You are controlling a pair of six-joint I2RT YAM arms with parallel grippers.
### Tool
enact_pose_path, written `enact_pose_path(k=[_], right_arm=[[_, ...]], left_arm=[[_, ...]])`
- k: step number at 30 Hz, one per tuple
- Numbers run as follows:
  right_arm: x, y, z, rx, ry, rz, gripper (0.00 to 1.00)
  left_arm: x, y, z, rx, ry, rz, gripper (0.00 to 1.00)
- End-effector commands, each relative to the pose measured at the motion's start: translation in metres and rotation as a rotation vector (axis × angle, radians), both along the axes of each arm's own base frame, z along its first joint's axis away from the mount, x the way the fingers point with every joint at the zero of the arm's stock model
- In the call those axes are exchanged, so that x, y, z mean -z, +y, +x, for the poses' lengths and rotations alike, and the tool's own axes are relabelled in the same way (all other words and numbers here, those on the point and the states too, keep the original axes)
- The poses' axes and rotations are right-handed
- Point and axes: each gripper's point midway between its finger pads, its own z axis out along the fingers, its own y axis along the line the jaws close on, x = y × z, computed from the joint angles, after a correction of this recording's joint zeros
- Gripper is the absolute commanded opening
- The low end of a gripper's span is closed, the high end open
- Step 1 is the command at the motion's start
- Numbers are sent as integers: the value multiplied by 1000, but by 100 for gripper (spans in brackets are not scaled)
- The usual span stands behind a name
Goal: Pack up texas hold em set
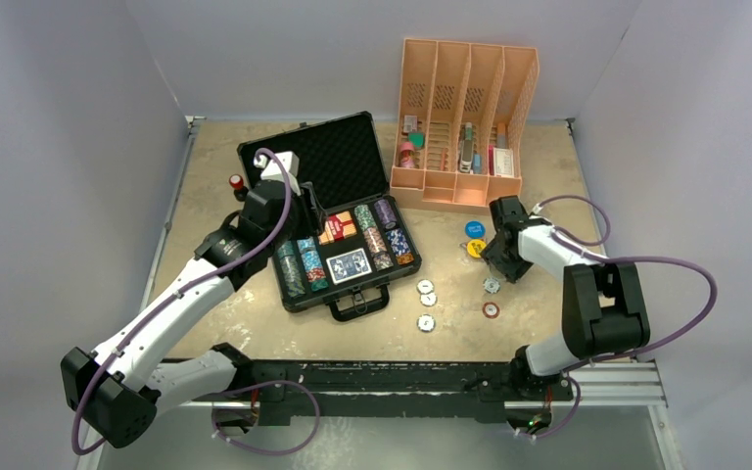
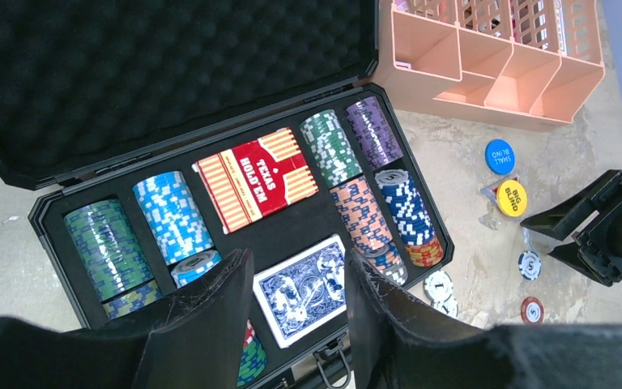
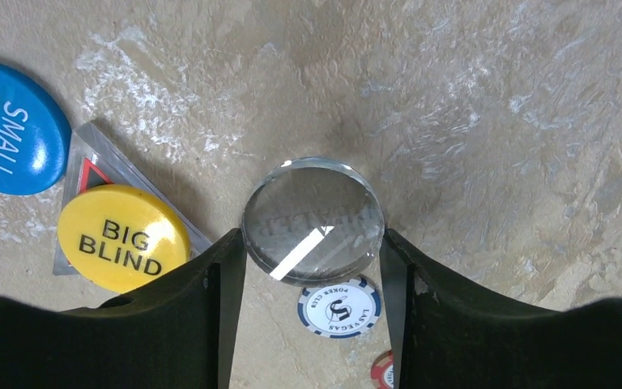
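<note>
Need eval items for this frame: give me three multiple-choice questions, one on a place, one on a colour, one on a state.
1. Where is the clear dealer button?
A) inside the briefcase
B) between the fingers of the right claw
C) stacked on the BIG BLIND button

2. What colour is the BIG BLIND button?
A) blue
B) red
C) yellow

3. What state is the briefcase lid in?
A) raised open
B) shut and latched
C) detached from the case

Answers:
1 B: the right wrist view shows a finger at each side of the disc.
2 C: its face is yellow with black lettering.
3 A: the left wrist view shows the lid's foam lining exposed.
</note>
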Motion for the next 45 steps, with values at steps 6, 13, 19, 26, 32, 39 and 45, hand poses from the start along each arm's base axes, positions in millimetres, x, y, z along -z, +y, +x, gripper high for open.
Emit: enact_pose_path(k=[6, 13, 19, 26, 32, 39, 45], right_arm=[[-60, 29, 29, -88, -148, -91, 56], [-130, 106, 65, -330, -349, -63, 56], [-166, 213, 85, -741, -512, 69, 56], [-179, 328, 86, -1104, -609, 113, 58], [-151, 376, 94, -1204, -540, 74, 60], [-129, 404, 90, -1307, -482, 90, 62], [-110, 400, 90, -1300, -420, 58, 65]], left_arm=[[-15, 16, 4, -70, -63, 9, 44], [-31, 46, 5, -220, -129, 24, 44], [-45, 72, 2, -348, -188, 20, 44], [-59, 103, -8, -490, -257, 16, 45], [-54, 102, -6, -490, -241, 28, 45], [-51, 101, -5, -486, -232, 36, 46], [-47, 99, -3, -475, -220, 41, 46]])
